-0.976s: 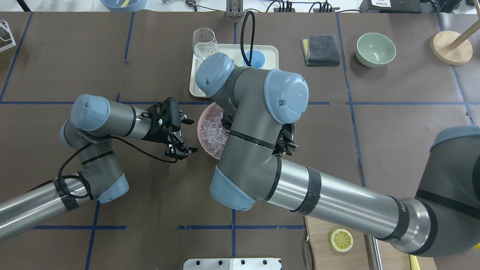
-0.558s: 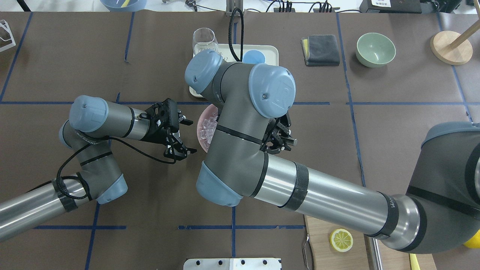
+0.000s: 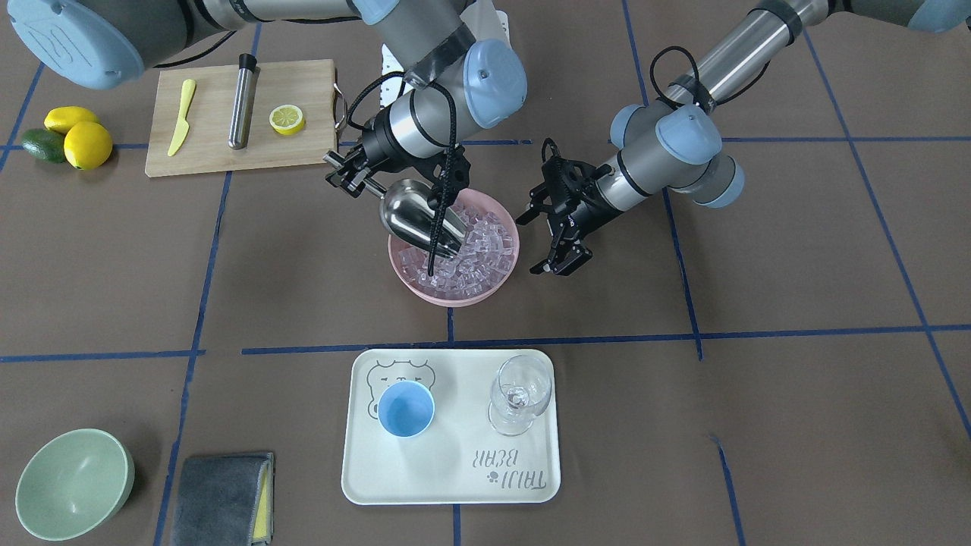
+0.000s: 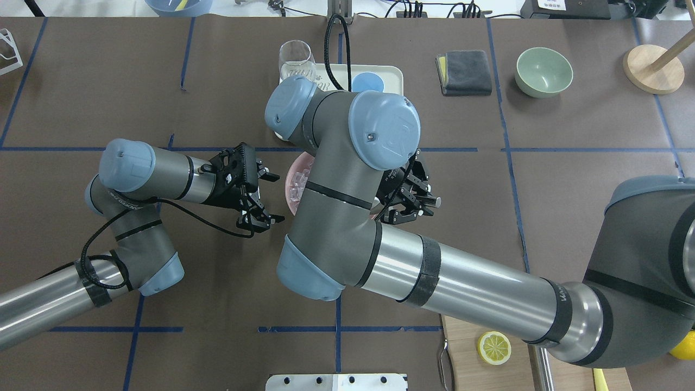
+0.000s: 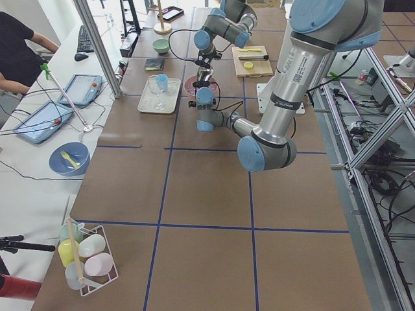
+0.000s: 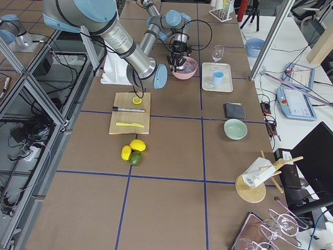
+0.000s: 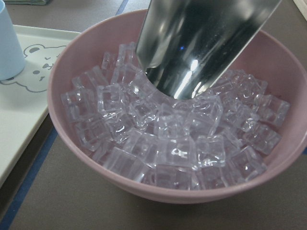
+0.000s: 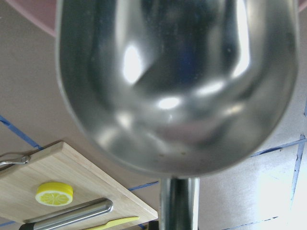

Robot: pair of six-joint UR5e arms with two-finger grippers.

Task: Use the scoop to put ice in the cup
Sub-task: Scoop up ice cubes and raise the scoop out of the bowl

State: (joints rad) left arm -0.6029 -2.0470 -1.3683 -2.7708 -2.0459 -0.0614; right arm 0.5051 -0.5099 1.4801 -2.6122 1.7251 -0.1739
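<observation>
The steel scoop (image 3: 416, 216) tilts down into the pink bowl (image 3: 455, 298), its tip pushed into the ice (image 3: 479, 256). My right gripper (image 3: 350, 176) is shut on the scoop's rod handle, out to the side of the bowl, toward the cutting board. In the left wrist view the scoop (image 7: 206, 43) dips into the heaped ice (image 7: 168, 139). The right wrist view is filled by the scoop's underside (image 8: 177, 81). My left gripper (image 3: 535, 243) hangs open and holds nothing just beside the bowl. The light-blue cup (image 3: 406, 409) stands upright on the cream tray (image 3: 447, 478), with nothing in it.
A clear wine glass (image 3: 520, 394) stands on the tray beside the cup. A wooden cutting board (image 3: 227, 144) holds a lemon slice, a yellow knife and a steel cylinder. A green bowl (image 3: 72, 481) and a grey cloth (image 3: 220, 497) lie beyond the tray's corner.
My right arm has swung left in the overhead view and now covers most of the pink bowl, while its gripper shifted slightly right. The left arm has barely moved.
</observation>
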